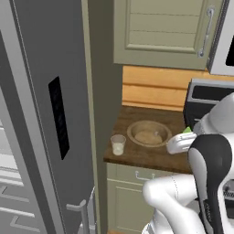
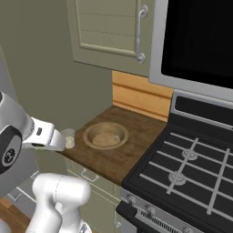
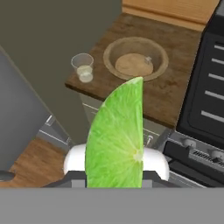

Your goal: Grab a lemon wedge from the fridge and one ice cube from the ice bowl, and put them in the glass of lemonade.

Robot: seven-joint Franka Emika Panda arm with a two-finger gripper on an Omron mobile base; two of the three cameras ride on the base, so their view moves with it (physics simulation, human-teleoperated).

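Wedge (image 3: pixel 116 135): green, clamped in the gripper (image 3: pixel 114 173), held above the floor in front of the counter (image 3: pixel 170 94). Glass (image 3: pixel 83 67): on the counter's left corner. Bowl (image 3: pixel 136 58): just beside the glass. Fridge (image 1: pixel 55 114): door open.

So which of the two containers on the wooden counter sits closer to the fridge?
The glass of lemonade, the small clear tumbler at the counter's corner beside the fridge. The ice bowl, wide and tan-brown, lies on its far side, toward the stove.
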